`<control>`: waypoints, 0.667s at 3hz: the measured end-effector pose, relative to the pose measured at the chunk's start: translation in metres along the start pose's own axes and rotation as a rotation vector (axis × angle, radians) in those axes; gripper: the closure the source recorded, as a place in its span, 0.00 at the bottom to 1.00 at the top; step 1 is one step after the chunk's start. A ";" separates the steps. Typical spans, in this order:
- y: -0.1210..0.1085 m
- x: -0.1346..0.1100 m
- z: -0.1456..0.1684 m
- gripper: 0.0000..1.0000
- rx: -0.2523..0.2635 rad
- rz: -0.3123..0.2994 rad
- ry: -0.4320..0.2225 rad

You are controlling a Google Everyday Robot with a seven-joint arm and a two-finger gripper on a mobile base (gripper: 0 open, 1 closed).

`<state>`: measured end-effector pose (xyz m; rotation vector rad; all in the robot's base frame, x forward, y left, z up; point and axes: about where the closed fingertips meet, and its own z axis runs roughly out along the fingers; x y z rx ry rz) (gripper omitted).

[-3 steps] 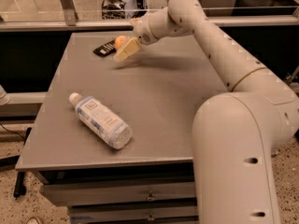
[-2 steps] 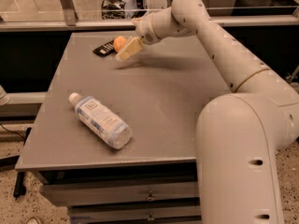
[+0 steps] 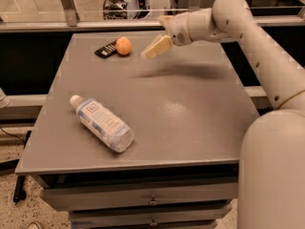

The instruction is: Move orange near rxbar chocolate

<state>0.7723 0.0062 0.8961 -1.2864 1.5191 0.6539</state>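
Observation:
The orange (image 3: 123, 46) rests on the grey table (image 3: 190, 109) at the far left, touching the right end of the flat black rxbar chocolate (image 3: 106, 50). My gripper (image 3: 155, 38) hangs above the table a short way to the right of the orange. It is open and holds nothing. One beige finger (image 3: 157, 47) points down-left toward the orange without touching it.
A clear plastic water bottle (image 3: 101, 124) with a white cap lies on its side at the table's front left. My white arm (image 3: 257, 46) spans the right side of the table. A glass barrier (image 3: 95, 4) runs behind the far edge.
My gripper was at the orange beside the bar. It has drawn back to the right and up. The orange now lies free on the table.

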 end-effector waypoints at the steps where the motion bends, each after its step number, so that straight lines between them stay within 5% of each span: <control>1: 0.005 0.009 -0.059 0.00 -0.005 0.034 -0.109; 2: 0.005 0.011 -0.070 0.00 0.000 0.042 -0.122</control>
